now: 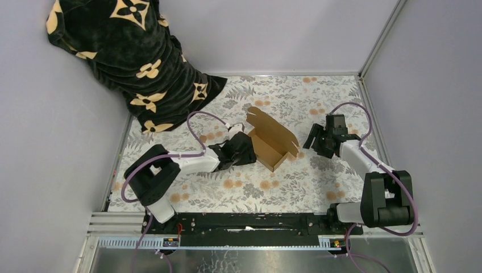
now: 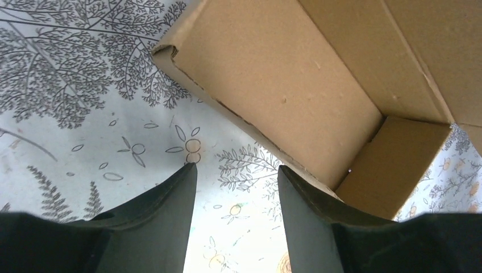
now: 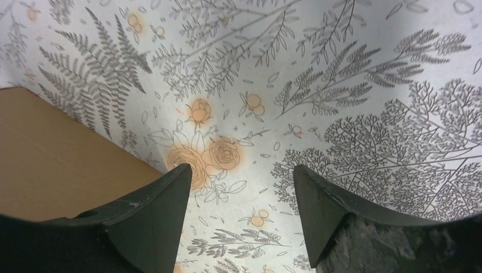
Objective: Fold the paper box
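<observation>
The paper box [image 1: 274,142] is a brown cardboard tray, partly formed, with its lid flap standing up at the back; it rests mid-table. My left gripper [image 1: 245,149] sits at its left wall, open, nothing between the fingers. In the left wrist view the paper box [image 2: 295,85] fills the upper right, and its near wall runs just past the right fingertip [image 2: 293,182] of the left gripper [image 2: 236,170]. My right gripper [image 1: 316,138] hovers just right of the box, open and empty. In the right wrist view the right gripper [image 3: 241,173] is over bare cloth, with the paper box [image 3: 51,159] at left.
A floral tablecloth [image 1: 295,182] covers the table. A black blanket with tan flower shapes [image 1: 136,57] is heaped at the back left corner. Grey walls close in the back and both sides, with a metal rail [image 1: 256,227] along the near edge.
</observation>
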### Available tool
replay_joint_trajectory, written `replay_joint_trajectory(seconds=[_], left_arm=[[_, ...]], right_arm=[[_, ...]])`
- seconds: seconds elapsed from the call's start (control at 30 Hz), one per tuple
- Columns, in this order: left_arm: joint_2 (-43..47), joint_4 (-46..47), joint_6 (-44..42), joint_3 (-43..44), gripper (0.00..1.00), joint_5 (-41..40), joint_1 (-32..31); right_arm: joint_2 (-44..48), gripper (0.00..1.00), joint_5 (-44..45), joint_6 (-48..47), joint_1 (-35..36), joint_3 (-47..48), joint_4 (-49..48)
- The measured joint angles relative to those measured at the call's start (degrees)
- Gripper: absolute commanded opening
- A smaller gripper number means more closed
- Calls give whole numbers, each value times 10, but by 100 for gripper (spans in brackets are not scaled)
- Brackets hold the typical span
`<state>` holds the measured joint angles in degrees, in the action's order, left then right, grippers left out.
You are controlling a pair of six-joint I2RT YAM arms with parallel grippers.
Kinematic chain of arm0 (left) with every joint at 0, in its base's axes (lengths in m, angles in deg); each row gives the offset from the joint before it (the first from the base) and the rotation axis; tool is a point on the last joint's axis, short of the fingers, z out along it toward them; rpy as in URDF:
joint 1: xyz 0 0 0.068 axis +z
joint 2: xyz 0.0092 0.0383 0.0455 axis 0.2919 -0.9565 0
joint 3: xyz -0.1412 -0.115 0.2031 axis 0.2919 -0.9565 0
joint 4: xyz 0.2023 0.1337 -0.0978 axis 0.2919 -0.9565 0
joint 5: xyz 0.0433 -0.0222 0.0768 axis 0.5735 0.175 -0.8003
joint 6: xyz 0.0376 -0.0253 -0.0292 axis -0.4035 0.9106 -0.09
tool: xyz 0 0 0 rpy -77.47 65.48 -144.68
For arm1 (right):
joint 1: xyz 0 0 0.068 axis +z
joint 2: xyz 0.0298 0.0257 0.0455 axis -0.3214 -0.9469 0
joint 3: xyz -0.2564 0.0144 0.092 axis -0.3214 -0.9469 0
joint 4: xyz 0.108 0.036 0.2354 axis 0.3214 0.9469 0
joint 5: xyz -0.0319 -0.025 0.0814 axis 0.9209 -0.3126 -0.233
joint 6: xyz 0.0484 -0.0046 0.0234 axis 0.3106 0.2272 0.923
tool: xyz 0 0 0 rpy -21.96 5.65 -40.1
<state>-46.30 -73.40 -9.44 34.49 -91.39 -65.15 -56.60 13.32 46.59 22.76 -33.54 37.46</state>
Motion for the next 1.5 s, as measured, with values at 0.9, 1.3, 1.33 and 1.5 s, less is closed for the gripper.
replay_joint_trajectory(seconds=[0.9,1.3,1.33,1.5], left_arm=[[141,-122,-101,-25,72,-39,323],[120,-103,-134,-37,71,-32,348],[114,-99,-136,-37,70,-30,348],[85,-79,-145,-37,68,-15,349]], right_arm=[[-4,67,-137,5,19,-63,-33],[-54,67,-141,26,77,-42,-50],[-59,67,-141,26,78,-37,-51],[-68,67,-140,27,80,-23,-53]])
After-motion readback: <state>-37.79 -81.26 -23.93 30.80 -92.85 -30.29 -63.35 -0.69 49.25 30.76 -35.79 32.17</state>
